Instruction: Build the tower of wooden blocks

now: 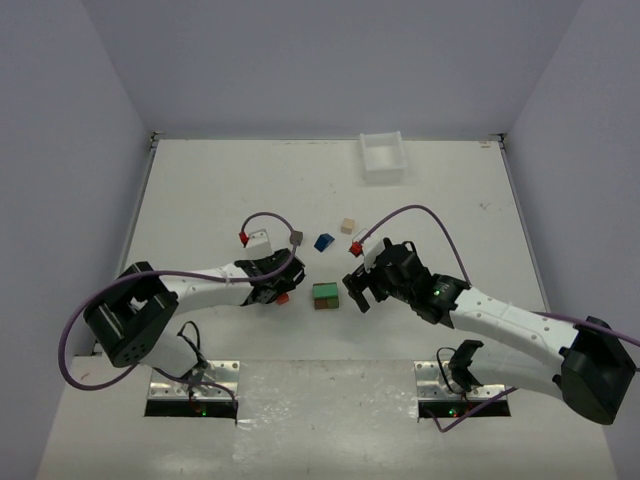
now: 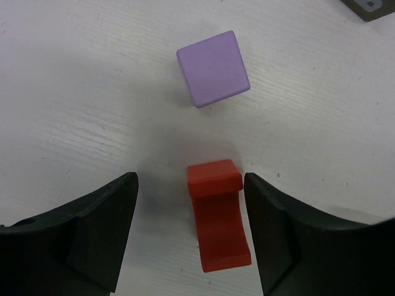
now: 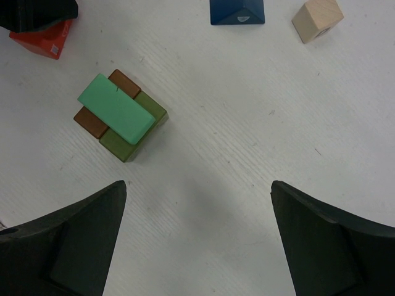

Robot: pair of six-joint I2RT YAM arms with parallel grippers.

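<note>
Red-orange block (image 2: 217,216) lies flat between the wide-spread jaws of the left gripper (image 2: 190,180), not yet gripped, with a purple cube (image 2: 213,69) just beyond. The tower (image 3: 120,117) is only a low base, green over brown and olive. Blue roof block (image 3: 237,11) and beige cube (image 3: 317,18) wait loose. The right gripper (image 3: 197,185) hangs wide and empty

Bright, even, pretty clean all round.

Soft light from overhead, no harsh glare off the white table (image 1: 200,190); only faint shadows, like the grey smudge just below the purple block (image 2: 213,69) and beside the red block (image 2: 216,209). Crisp up close, a touch softer on the black fingers (image 2: 92,240) of the left gripper (image 2: 190,185). Grainier from above, maybe slightly bent at the edges.
</note>
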